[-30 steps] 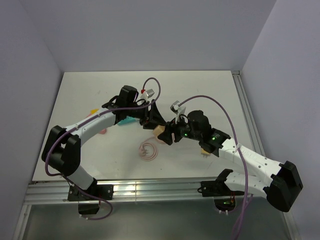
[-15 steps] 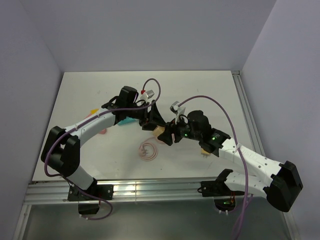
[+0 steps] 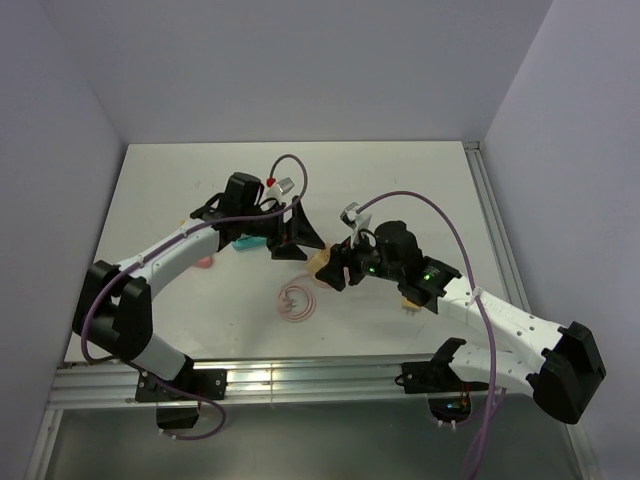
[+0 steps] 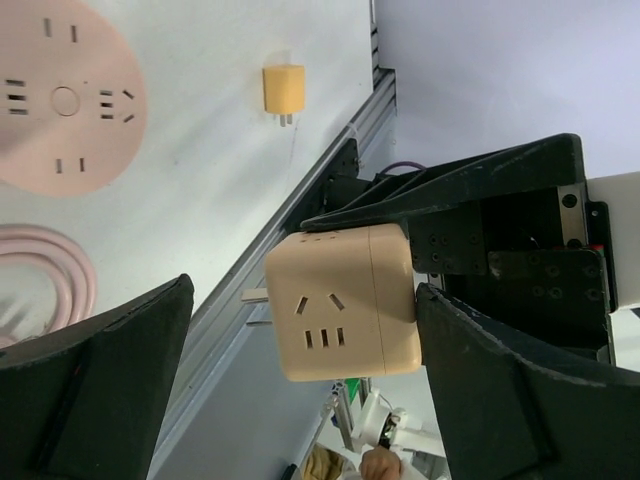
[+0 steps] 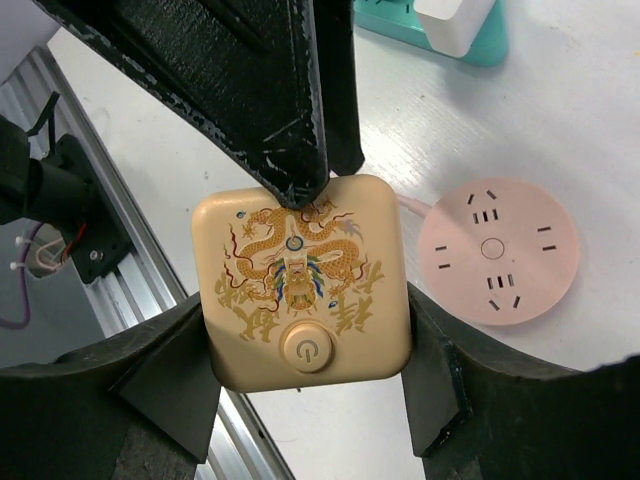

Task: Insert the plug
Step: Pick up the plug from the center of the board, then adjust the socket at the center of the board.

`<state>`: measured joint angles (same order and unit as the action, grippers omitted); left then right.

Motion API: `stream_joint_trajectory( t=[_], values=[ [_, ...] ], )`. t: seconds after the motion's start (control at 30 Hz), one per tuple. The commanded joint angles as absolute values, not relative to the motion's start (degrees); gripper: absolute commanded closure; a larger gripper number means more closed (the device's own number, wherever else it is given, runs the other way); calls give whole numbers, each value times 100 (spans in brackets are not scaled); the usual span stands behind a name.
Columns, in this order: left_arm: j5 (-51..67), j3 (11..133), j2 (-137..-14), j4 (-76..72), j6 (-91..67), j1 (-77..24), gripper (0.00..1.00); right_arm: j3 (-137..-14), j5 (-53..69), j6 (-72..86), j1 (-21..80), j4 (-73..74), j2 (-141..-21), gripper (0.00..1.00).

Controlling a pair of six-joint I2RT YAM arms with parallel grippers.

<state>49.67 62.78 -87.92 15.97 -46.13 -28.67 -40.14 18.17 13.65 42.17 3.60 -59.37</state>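
Observation:
The plug is a beige cube with a dragon print and a power button; in the left wrist view the plug shows socket slots and two metal prongs on its left side. My right gripper is shut on its two sides and holds it above the table, also seen from above as the plug. My left gripper stands wide open around the cube, the left finger well clear and the right finger close beside it. A pink round socket lies flat on the table beyond.
A teal power strip with a white adapter lies under the left arm. A coiled pink cable sits near the front. A small orange plug lies by the right arm. The metal rail runs along the table's near edge.
My left gripper has opened wide, let go of the cube and drawn back a little to the left. The right gripper still holds the cube in the same place.

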Motion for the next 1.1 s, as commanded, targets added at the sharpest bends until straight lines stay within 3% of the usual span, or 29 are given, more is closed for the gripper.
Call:
stream_joint_trajectory(
  t=[0.0,0.93,1.07],
  values=[
    [4711,6240,-8508,1713,-4351,-2804,2,-4070,1617,1397,4184,97,-5739,75],
    [3147,5915,-7822,2417,-4052,-2320,1,-3893,220,1810,4052,483,-5660,78],
    [2936,5898,-7726,2505,-4008,-2312,0,-3973,9,1890,4017,694,-5765,86]
  ],
)
